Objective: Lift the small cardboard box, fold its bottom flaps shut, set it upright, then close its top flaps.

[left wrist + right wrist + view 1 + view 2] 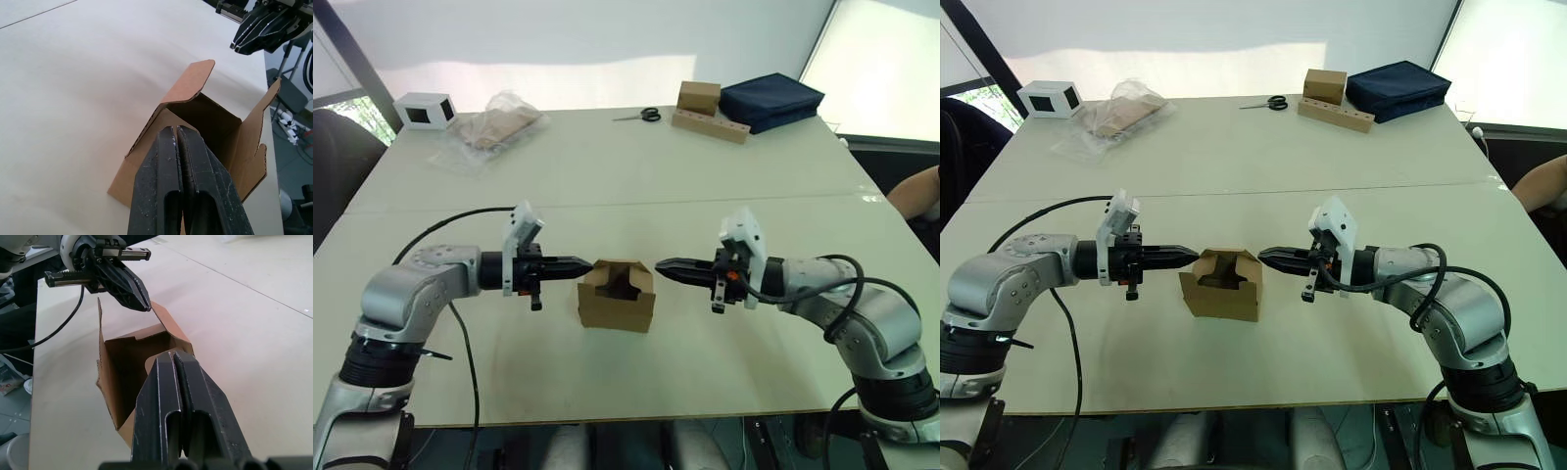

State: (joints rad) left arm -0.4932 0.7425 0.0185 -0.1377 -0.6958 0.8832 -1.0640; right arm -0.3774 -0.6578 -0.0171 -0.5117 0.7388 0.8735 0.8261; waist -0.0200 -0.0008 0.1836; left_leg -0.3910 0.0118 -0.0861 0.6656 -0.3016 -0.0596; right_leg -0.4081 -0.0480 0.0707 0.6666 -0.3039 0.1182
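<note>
on the table [460,372], near its front edge, the box [618,305] sits open-topped between two clenched, empty tools, left [581,264] and right [668,267]. lifting looks already done; closing the top flaps seems called for.

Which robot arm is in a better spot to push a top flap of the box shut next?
Probably the left. Its end effector, shut, sits right at the box edge by a raised flap, while the right end effector, also shut, hangs slightly off the other side. It is close, so either could start.
</note>
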